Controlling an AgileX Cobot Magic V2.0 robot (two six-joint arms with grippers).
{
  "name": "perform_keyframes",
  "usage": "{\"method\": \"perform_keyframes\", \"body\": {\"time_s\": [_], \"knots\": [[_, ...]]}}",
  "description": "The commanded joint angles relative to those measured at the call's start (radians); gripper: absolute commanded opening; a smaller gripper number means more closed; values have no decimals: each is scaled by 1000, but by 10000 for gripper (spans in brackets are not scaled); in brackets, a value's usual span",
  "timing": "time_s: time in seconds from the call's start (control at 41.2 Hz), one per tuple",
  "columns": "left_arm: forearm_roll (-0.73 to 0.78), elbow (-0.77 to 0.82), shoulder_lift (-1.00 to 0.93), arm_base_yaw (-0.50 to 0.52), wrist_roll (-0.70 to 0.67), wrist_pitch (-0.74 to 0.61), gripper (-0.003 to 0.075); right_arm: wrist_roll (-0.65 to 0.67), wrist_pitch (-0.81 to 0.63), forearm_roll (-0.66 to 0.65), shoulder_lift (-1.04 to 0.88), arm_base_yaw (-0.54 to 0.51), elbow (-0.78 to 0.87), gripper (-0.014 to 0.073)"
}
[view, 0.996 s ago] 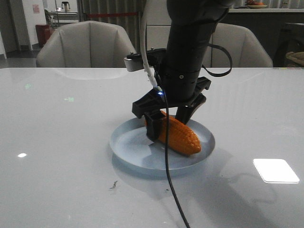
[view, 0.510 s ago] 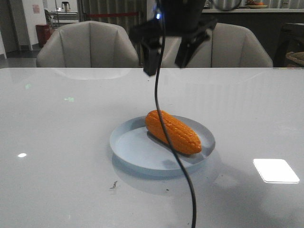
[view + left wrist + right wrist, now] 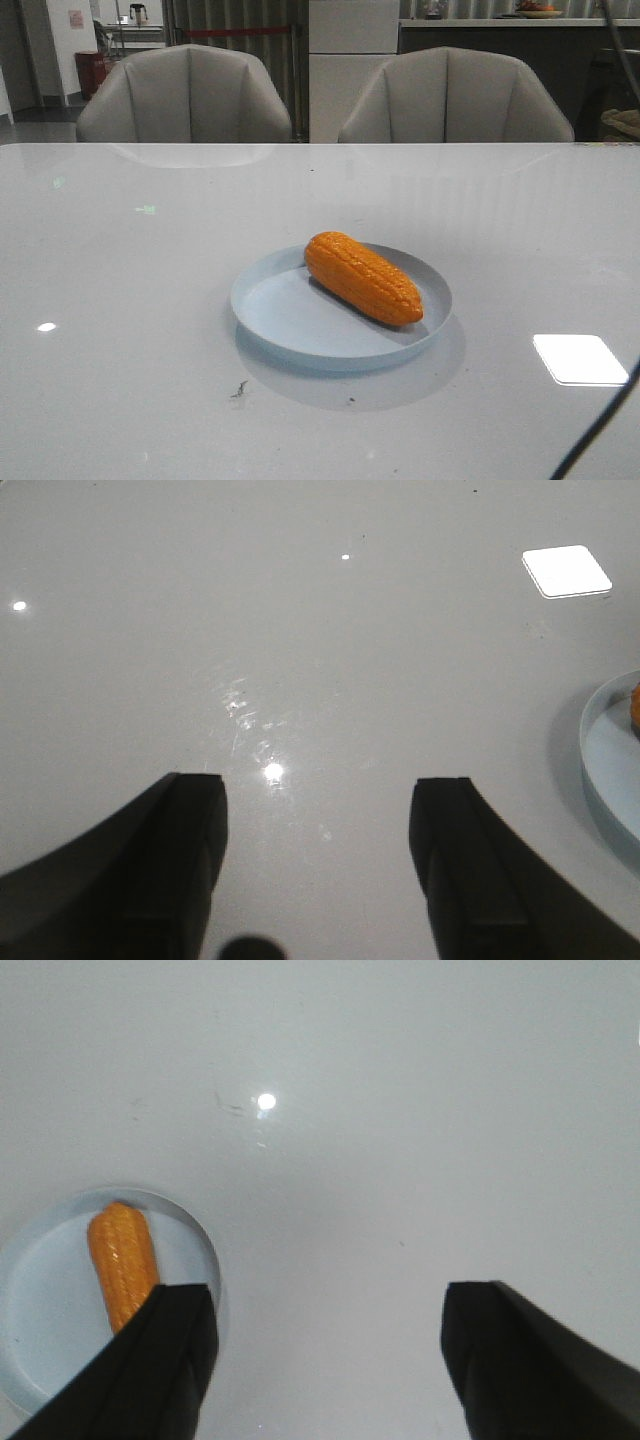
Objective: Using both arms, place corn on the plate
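Observation:
The orange corn [image 3: 362, 277] lies on its side in the pale blue plate [image 3: 290, 320] at the middle of the white table. No gripper shows in the front view; only a black cable [image 3: 600, 430] crosses its lower right corner. In the right wrist view the corn [image 3: 122, 1260] and plate [image 3: 50, 1310] sit far below, and my right gripper [image 3: 328, 1305] is open and empty high above the table beside them. In the left wrist view my left gripper [image 3: 318, 795] is open and empty over bare table, with the plate's rim [image 3: 600, 770] at the side.
Two grey chairs [image 3: 185, 95] [image 3: 455, 95] stand behind the table's far edge. A bright light reflection [image 3: 580, 358] lies on the table to the right of the plate. A small dark mark [image 3: 240, 388] is on the table in front of the plate.
The gripper that held the corn on the plate let go, rose up and sideways and left the front view. The corn stays lying on the plate.

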Motion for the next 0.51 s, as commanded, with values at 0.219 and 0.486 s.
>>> {"method": "perform_keyframes", "body": {"time_s": [0.219,0.486], "knots": [[-8,-27,-12,-1,2,-79,461,13,-189,82,-469,-179,505,580],[-8,-27,-12,-1,2,-79,461,13,-202,96,-768,-196,780,580]]}}
